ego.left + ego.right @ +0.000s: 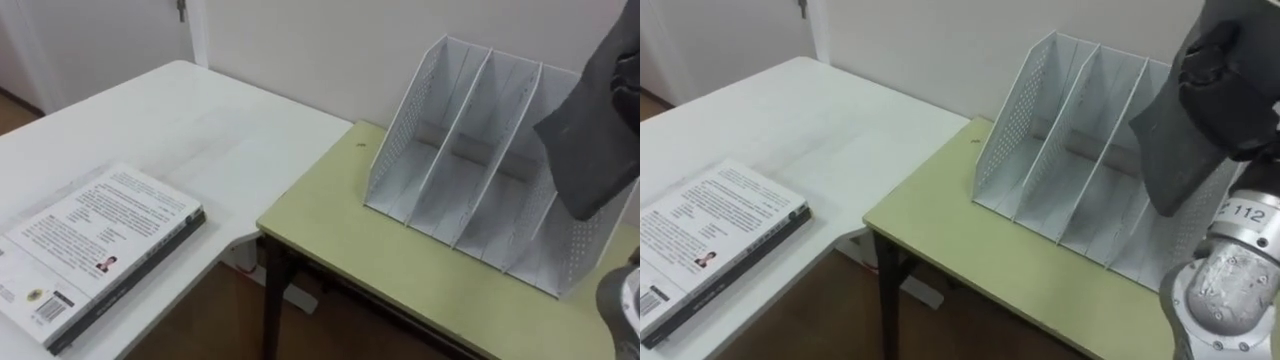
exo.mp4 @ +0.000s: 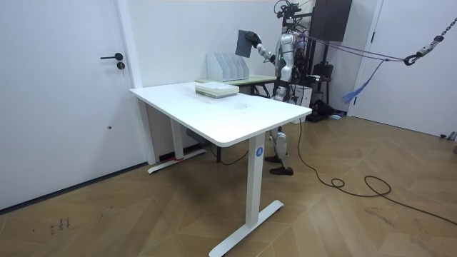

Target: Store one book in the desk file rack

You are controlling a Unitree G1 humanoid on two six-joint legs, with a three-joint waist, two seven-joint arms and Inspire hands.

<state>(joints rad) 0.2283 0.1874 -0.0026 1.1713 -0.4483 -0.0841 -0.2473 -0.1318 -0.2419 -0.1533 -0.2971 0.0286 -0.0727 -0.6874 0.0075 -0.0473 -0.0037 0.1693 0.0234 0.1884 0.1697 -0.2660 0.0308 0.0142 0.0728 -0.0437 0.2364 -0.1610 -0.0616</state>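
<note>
Book (image 1: 1180, 150): dark, clenched in right hand (image 1: 1225, 55), hung upper right.
File rack (image 1: 1060, 150): stood beneath, slots open, back from green desk (image 1: 970, 250) front edge.

We see the dark grey book (image 1: 590, 150) tilted in the right robot hand (image 1: 1232, 55) over the white perforated file rack (image 1: 405, 135), which stands upright on the green worktop (image 1: 340, 230).
</note>
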